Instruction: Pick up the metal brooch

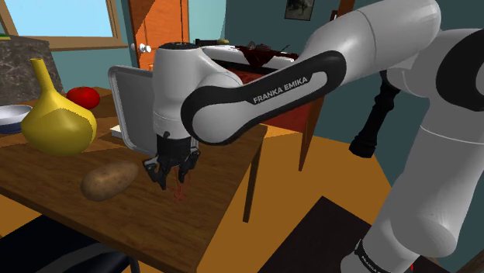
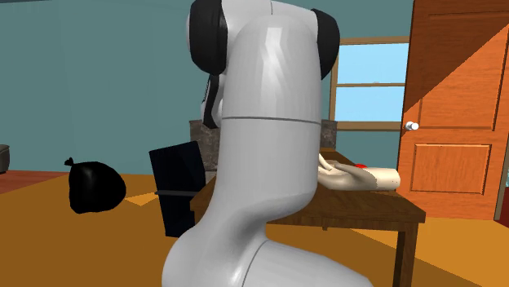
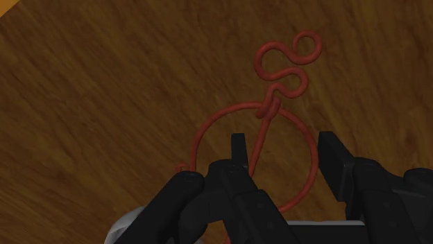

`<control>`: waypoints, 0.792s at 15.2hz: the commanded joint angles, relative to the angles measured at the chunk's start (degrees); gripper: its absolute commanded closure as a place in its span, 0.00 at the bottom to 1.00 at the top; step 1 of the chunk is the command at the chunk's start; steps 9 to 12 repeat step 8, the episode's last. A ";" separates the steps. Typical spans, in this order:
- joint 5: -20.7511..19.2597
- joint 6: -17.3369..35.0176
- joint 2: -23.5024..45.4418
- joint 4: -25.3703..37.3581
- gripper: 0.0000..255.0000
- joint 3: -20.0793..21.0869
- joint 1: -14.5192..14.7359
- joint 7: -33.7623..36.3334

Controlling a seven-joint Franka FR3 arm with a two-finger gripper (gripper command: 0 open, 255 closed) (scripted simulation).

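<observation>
Reddish wire brooch (image 3: 268,105) lay on the wooden worktop (image 3: 104,104), and your hand (image 3: 284,143) hung over its ring, spread open, gripping nothing.

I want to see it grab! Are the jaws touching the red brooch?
Cannot tell. In the wrist view the open jaws straddle the brooch ring, one overlapping its pin, but contact or a gap is not plain.

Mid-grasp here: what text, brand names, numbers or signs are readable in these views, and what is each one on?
"FRANKA EMIKA": white letters on the dark band of the arm, shoulder view.
White marks on the lowest dark band by the stand: too small to read.
Nothing is written on the brooch, the table or the door.
</observation>
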 commanded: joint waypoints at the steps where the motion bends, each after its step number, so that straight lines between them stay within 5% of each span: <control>1: 0.57 -1.51 -0.59 1.04 1.00 0.05 -0.15 -0.53; 12: 1.59 -5.20 -1.72 3.84 1.00 0.18 -0.30 -1.34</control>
